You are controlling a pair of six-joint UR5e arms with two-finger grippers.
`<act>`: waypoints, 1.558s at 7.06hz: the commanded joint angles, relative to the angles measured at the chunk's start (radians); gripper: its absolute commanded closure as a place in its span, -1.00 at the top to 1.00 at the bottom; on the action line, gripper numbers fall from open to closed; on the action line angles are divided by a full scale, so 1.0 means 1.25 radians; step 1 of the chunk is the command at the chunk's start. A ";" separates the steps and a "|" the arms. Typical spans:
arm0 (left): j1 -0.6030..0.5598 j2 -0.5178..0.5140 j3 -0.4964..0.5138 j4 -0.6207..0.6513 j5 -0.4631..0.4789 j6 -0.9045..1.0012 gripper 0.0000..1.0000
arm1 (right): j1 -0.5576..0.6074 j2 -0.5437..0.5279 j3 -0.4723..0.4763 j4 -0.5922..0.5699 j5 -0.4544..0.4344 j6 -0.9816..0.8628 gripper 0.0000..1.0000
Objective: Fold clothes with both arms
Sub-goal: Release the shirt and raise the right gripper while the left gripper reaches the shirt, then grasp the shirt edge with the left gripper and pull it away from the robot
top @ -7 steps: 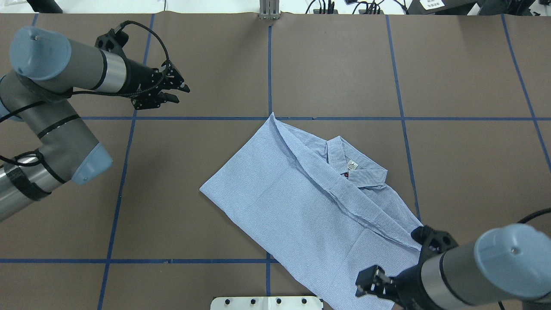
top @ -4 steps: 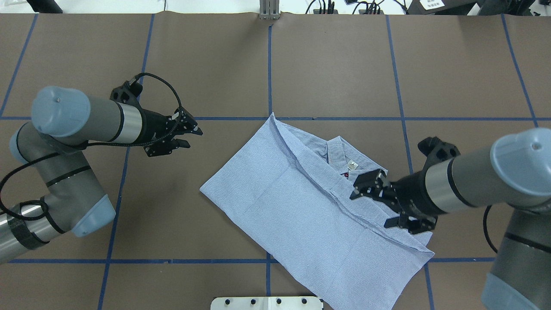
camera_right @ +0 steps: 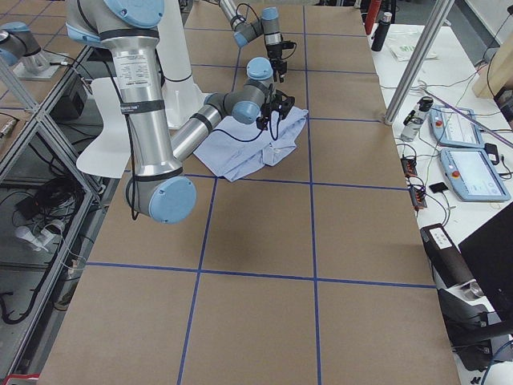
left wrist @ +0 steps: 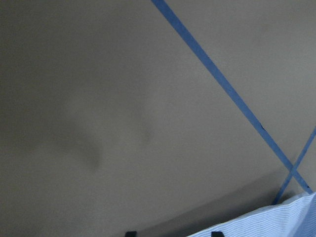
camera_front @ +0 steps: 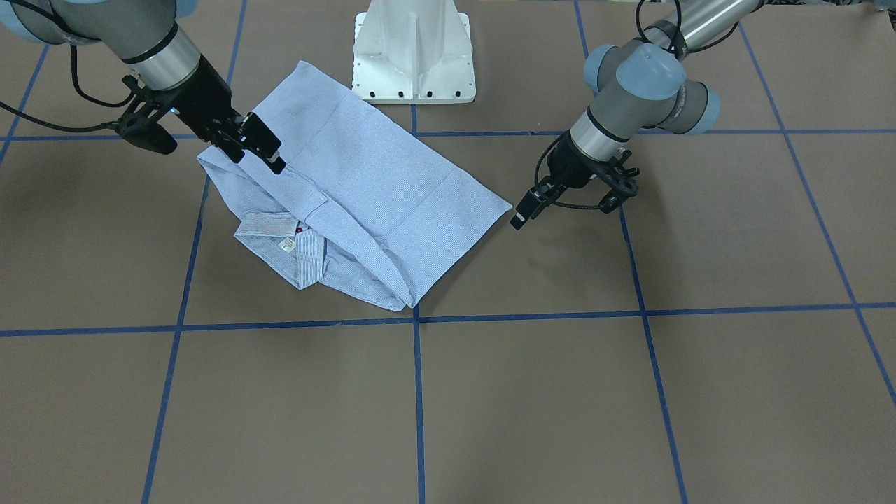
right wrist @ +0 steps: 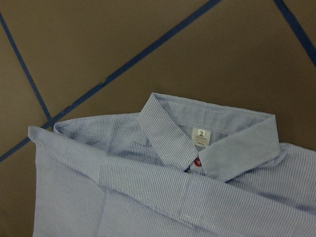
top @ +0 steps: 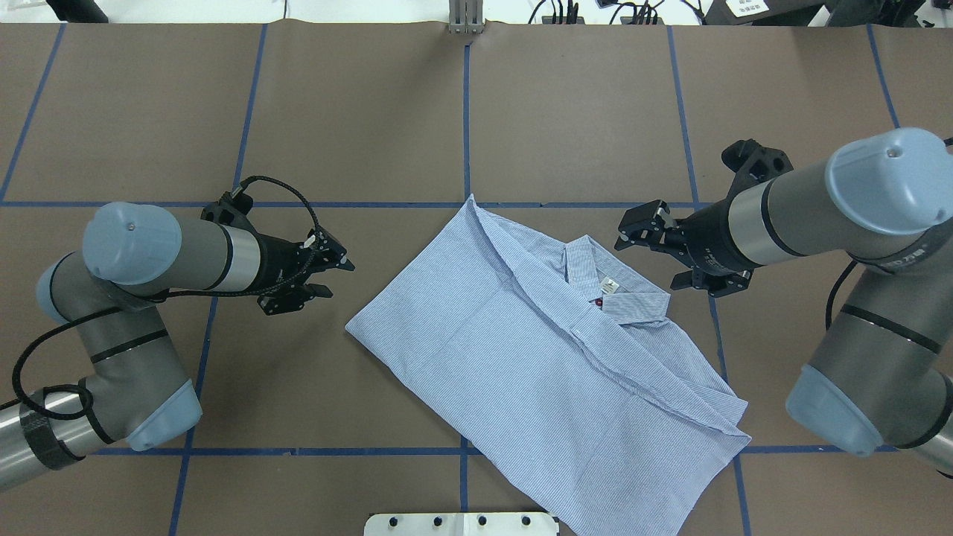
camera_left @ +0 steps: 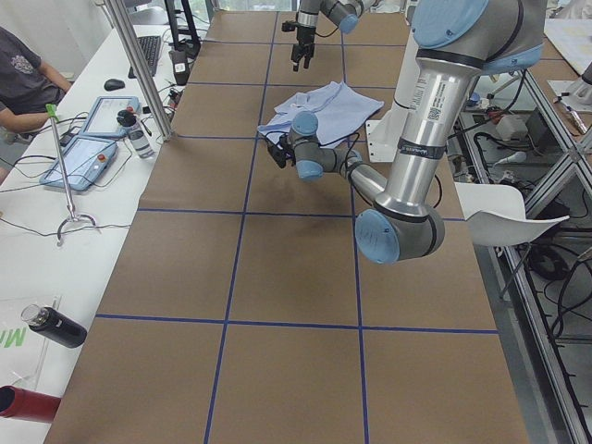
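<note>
Finding one: the shirt [top: 536, 350] lay flat on the table [top: 372, 112] near its centre, set diagonally to the blue grid. One long side had been folded over the body, leaving a neat straight edge. The collar [top: 595, 275] and neck tag [top: 610, 286] remained exposed on my right. I judged the fold roughly half done: the collar side was still to be turned in, and the crosswise folds were still to follow.

Finding two: my left gripper [top: 339, 278] stood with jaws apart and empty, just short of the shirt's left corner. My right gripper [top: 645, 263] was likewise spread and empty, just beyond the collar.

Changes noted: a second earlier my right gripper was at the shirt's near right corner. It then passed over the cloth beside the collar to its present place. My left gripper had come down from the far left towards the corner. The shirt itself had not shifted.
</note>
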 commanded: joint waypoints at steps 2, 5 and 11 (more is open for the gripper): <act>0.046 0.002 0.004 0.001 0.005 -0.062 0.18 | 0.004 0.012 -0.029 0.000 -0.019 -0.015 1.00; 0.113 0.007 0.016 0.001 0.070 -0.065 0.16 | 0.004 0.012 -0.029 0.000 -0.018 -0.027 1.00; 0.112 0.010 0.005 0.001 0.075 -0.065 -1.00 | 0.007 0.012 -0.035 0.000 -0.019 -0.027 1.00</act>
